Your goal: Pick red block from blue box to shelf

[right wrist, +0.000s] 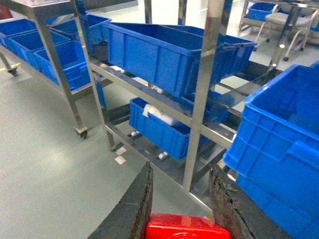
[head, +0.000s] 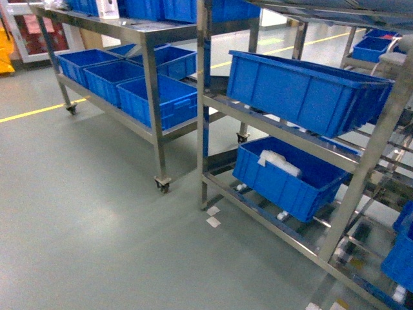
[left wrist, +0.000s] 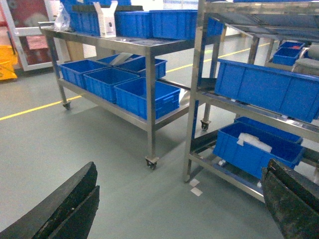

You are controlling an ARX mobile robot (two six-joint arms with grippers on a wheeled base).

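While my right gripper (right wrist: 182, 199) hangs in front of the steel shelf (right wrist: 202, 99), its two dark fingers (right wrist: 134, 204) are clamped on the red block (right wrist: 187, 227), which sits between them at the bottom of the right wrist view. My left gripper (left wrist: 179, 204) is spread wide with nothing between its fingers, above the grey floor (left wrist: 99, 149). Bright blue crates (head: 303, 90) sit on the shelf's rails, one on the lower rail holding something white (head: 281, 163). A wheeled steel table (head: 148, 39) with more crates stands to the left.
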